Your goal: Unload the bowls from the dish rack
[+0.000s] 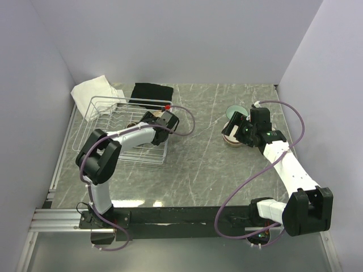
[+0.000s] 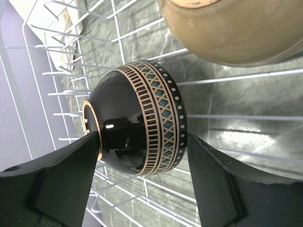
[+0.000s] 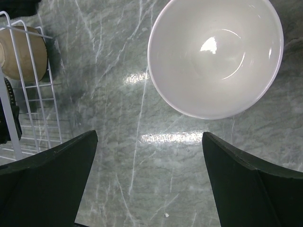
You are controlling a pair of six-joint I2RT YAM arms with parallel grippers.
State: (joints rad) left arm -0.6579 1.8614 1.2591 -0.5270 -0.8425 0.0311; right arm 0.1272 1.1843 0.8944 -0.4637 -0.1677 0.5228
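left fingers [image 2: 57,189] are flanking the dark brown bowl [image 2: 137,123], foot to rim, grip unclear; its glaze is looking slippery and breakable. right fingers [image 3: 47,179] are gaping empty.

Top camera looks down; close wrist cameras share dish rack [image 2: 246,76].

Top view: left arm [image 1: 133,136] covers the dish rack [image 1: 99,110] middle and right side, contents unreadable. Left wrist: tan bowl [image 2: 236,28] cut by top edge. Right wrist: pale bowl [image 3: 215,56] clipped at top.
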